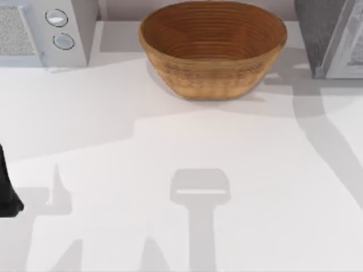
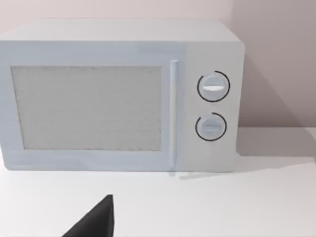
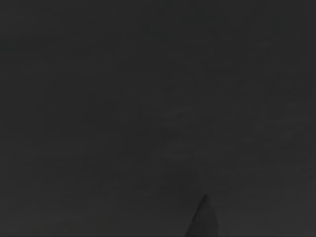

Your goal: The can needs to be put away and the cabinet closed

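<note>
The cabinet (image 1: 319, 35), dark grey and speckled with a pale framed door panel (image 1: 350, 50), stands at the table's back right corner, cut off by the top view's edge. The can is out of view. My left gripper (image 1: 8, 195) is parked at the table's far left edge, well away from the cabinet. One dark fingertip (image 2: 95, 220) of it shows in the left wrist view, low over the white table. The right wrist view is dark.
A big woven basket (image 1: 212, 85) sits at the back centre. A light-grey appliance with two round knobs (image 1: 59, 28) (image 2: 212, 106) stands at the back left, door shut. The white tabletop (image 1: 187, 147) carries only arm shadows in front.
</note>
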Available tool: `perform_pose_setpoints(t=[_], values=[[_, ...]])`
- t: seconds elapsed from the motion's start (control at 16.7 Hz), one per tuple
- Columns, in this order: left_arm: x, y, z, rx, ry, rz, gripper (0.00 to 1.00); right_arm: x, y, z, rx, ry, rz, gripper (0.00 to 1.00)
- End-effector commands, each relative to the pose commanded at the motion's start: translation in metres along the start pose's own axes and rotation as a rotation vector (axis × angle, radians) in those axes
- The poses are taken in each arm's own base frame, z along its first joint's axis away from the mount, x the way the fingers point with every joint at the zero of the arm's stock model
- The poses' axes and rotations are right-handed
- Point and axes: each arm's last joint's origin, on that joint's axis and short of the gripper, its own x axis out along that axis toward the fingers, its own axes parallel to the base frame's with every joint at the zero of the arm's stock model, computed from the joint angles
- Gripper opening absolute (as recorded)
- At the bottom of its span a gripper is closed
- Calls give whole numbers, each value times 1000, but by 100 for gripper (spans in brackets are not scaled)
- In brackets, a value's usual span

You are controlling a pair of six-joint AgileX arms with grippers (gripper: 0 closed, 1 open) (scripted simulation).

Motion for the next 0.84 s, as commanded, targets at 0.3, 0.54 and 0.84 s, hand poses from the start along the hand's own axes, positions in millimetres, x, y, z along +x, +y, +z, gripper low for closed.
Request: perform_pose_setpoints(t=[0.3, 0.54, 0.84], values=[[0, 0, 0, 0, 0, 0, 100, -8, -9, 6, -3, -20, -43, 100], [0, 0, 0, 0, 0, 0, 100, 13, -9, 7, -4, -19, -43, 100], [0, 0, 0, 0, 0, 0, 100, 42, -10, 6, -3, -20, -43, 100]])
